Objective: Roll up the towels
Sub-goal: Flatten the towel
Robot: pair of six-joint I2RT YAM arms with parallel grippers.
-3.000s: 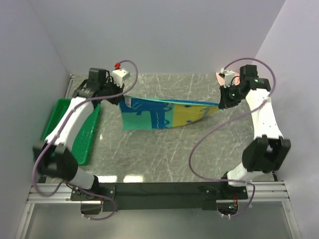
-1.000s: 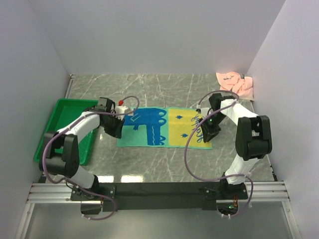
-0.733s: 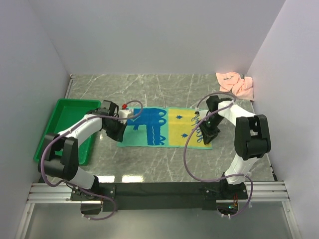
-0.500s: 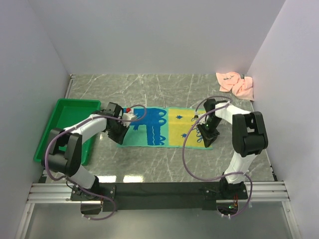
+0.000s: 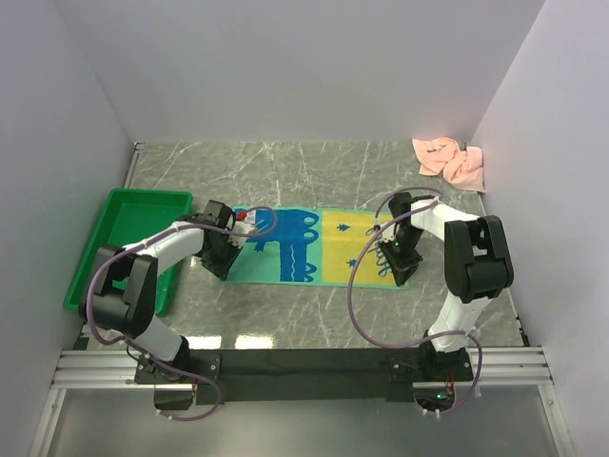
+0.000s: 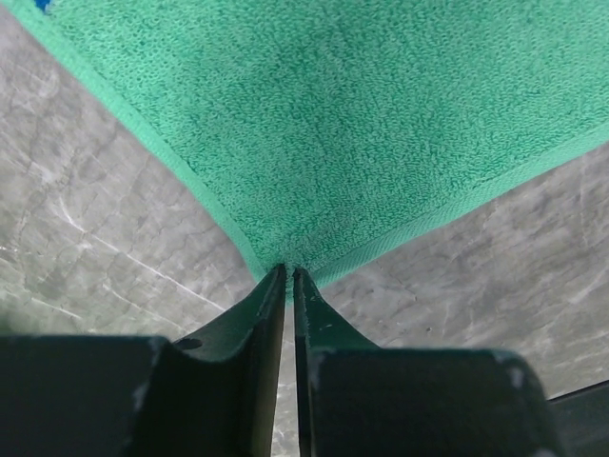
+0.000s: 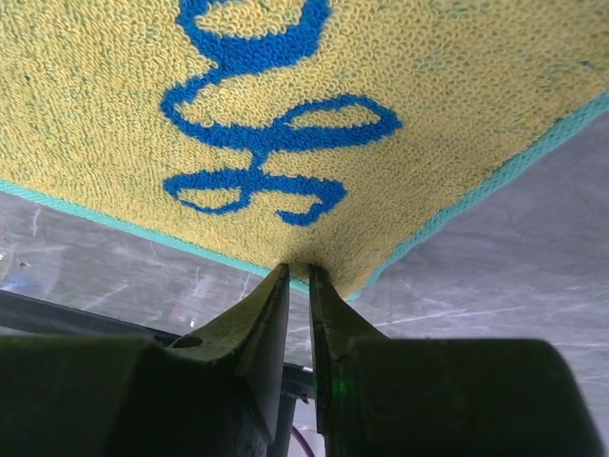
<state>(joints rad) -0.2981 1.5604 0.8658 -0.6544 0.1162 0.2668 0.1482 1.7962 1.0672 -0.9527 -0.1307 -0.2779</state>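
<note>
Top view, towel: the teal, blue and yellow towel (image 5: 314, 246) was seen spread flat on the marble-patterned table (image 5: 314, 171), its long side running left to right between the two arms.
Top view, left gripper: the left gripper (image 5: 223, 267) was set low at the towel's near left corner.
Top view, right gripper: the right gripper (image 5: 398, 268) was set low at the near right corner.
Top view, other things: the salmon-pink towel (image 5: 449, 160) was seen crumpled in the far right corner, well apart. The green tray (image 5: 143, 194) was seen at the left, beside the left arm.
Left wrist view, grip: the fingers (image 6: 257, 305) were seen clenched on the green hemmed corner of the towel (image 6: 381, 124), which was puckered at their tips.
Right wrist view, grip: the fingers (image 7: 262, 314) were seen pinched on the near hem of the yellow end (image 7: 428, 86), close to its corner.
Writing: looping blue script (image 7: 271, 143) was seen on the yellow pile, but no word could be read. No brand was seen.
Step in hand: the near edge was judged to be pulled straight at both corners, ready for letting go. No roll had been formed yet.
Next move: both corners would have to be let go, so that the towel is left lying flat.
</note>
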